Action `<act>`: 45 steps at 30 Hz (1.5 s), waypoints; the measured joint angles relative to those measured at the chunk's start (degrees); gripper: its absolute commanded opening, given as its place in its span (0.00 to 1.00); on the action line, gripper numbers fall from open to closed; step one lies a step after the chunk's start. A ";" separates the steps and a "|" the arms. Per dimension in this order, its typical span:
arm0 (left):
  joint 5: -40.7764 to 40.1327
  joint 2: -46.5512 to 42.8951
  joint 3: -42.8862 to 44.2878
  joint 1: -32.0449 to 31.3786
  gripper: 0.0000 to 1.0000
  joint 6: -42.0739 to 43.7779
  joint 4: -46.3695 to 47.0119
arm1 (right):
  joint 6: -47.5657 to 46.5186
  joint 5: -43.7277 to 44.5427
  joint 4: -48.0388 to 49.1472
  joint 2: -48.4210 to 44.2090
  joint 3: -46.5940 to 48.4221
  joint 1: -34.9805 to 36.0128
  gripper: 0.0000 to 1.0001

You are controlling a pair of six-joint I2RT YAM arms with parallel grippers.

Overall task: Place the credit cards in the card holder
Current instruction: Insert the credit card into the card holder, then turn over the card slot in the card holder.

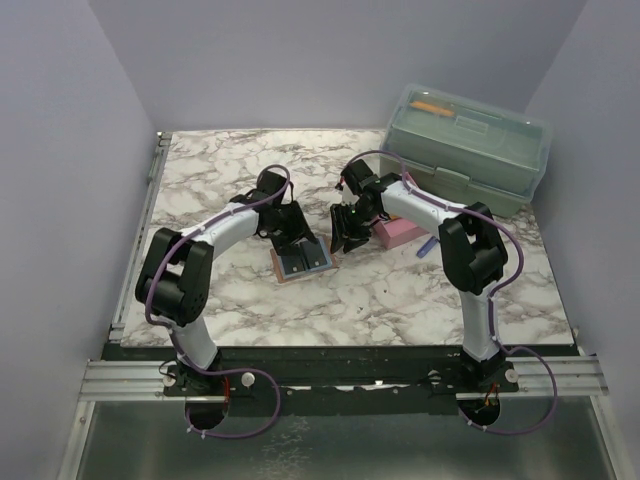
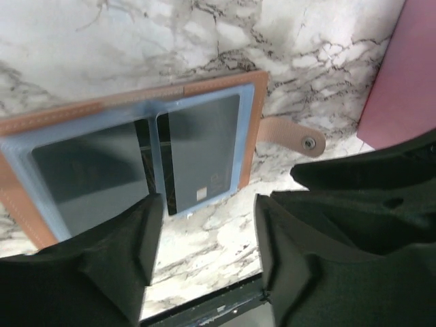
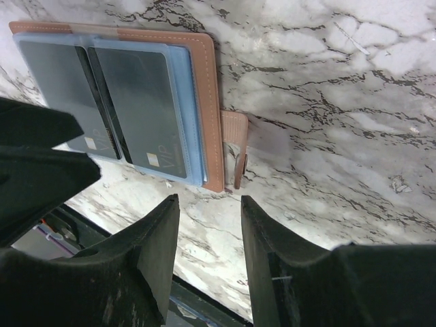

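Top external: open reddish-brown leather card holder [image 1: 300, 263] lies flat mid-desk [image 1: 220, 170]. Left wrist: my left pincer [image 2: 208, 221] is apart, empty; dark plastic cards [image 2: 204, 143] sit in holder's blue sleeves [image 2: 246, 122]. Right wrist: right pincer [image 3: 209, 211] apart, empty, near snap tab [image 3: 235, 136]. Prob. final step; next, find any loose card.

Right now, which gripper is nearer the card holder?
Left. The left gripper hovers open right over the card holder, at its edge; the right gripper, also open, stands farther off, past the snap strap.
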 measured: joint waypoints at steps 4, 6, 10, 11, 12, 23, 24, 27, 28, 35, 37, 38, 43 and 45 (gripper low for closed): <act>0.46 -2.95 -1.92 0.04 0.24 -0.52 -0.02 | 0.70 -0.68 0.02 0.00 0.35 -0.02 0.42; 0.87 -3.06 -1.92 0.09 0.16 -0.42 0.24 | 1.18 -1.29 0.04 0.00 0.83 -0.02 0.37; 1.14 -1.97 -1.92 0.22 0.09 -0.17 0.72 | 1.95 -2.89 0.22 0.00 2.14 -0.02 0.34; 1.14 -1.55 -1.92 0.35 0.09 0.00 0.85 | 2.03 -3.45 0.28 0.00 2.45 -0.02 0.34; 1.11 -0.96 -1.92 0.44 0.08 0.31 0.94 | 2.05 -3.96 0.33 0.02 2.75 -0.02 0.35; 1.16 3.28 -2.93 1.49 0.06 2.47 1.68 | 2.47 -9.68 2.64 1.88 3.06 -0.02 0.48; 1.16 3.37 -3.02 1.55 0.06 2.51 1.84 | 2.49 -10.03 2.89 2.29 3.06 -0.02 0.48; 1.18 3.48 -3.48 1.73 0.06 2.86 2.69 | 2.51 -10.84 3.17 3.39 3.06 -0.02 0.50; 1.27 3.48 -3.56 1.86 0.06 2.91 2.84 | 2.54 -11.04 3.19 3.72 3.06 -0.02 0.50; 2.21 3.48 -4.37 2.08 0.03 3.13 4.20 | 2.54 -13.09 3.80 4.87 3.06 -0.02 0.50; 2.38 3.48 -4.48 2.16 0.03 3.13 4.37 | 2.56 -14.03 4.33 5.22 3.06 -0.02 0.50; 2.43 3.48 -4.50 2.19 0.03 3.13 4.39 | 2.60 -14.49 4.61 5.38 3.06 -0.02 0.50; 2.51 3.48 -4.55 2.19 0.03 3.15 4.52 | 3.15 -17.31 6.29 6.21 2.97 -0.02 0.49; 2.54 3.48 -4.55 2.19 0.04 3.17 4.52 | 3.52 -18.25 6.95 6.43 2.78 -0.02 0.46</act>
